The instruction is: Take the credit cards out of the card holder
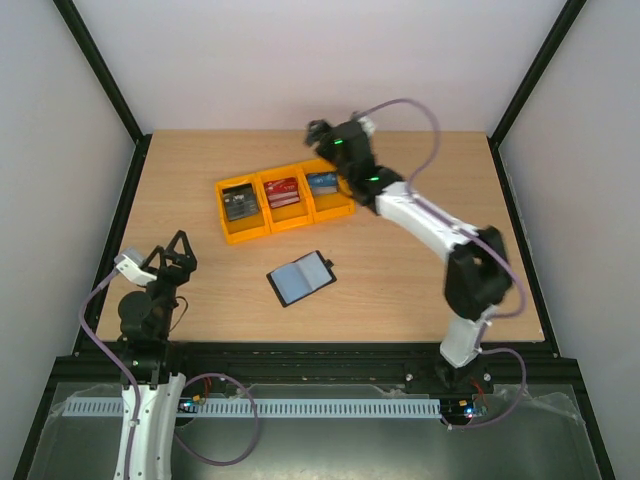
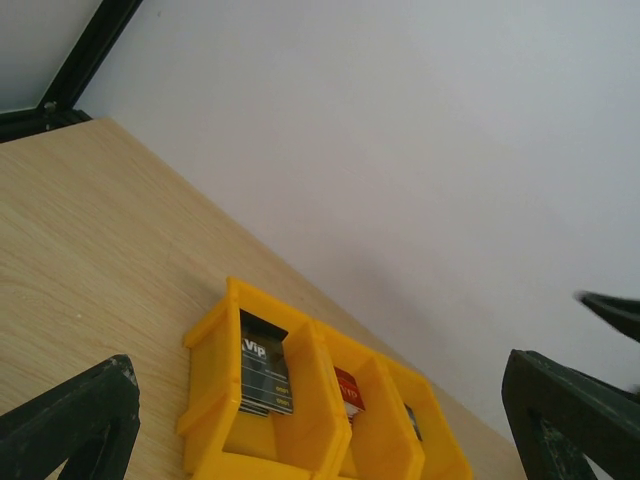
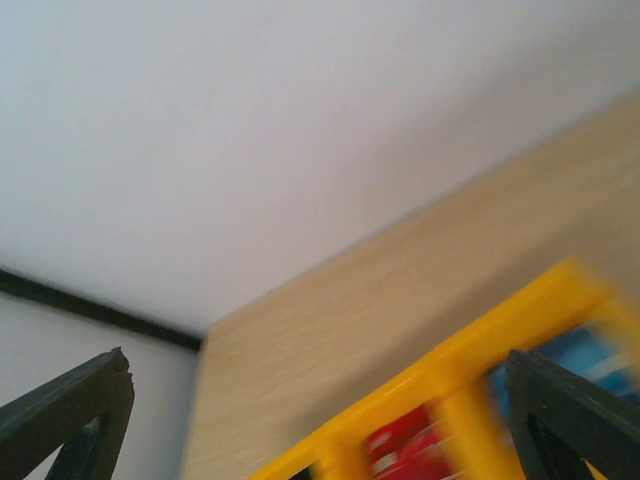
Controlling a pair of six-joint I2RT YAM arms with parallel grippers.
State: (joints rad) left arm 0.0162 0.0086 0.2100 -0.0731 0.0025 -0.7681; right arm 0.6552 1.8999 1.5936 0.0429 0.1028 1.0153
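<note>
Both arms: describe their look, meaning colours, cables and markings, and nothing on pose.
The right arm has white links between black joints, two small green lights near the wrist, and a lavender cable looping alongside. The left arm is black above a white lower link, with its own lavender cable and a white wrist module. The left fingers and right fingers are dark wedges.

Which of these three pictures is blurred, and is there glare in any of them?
Right wrist view: blurred, the yellow bins and the red card smeared into streaks. Left wrist view: sharp, the print on the dark card legible. Top view: sharp, soft even light on the card holder, no glare.
</note>
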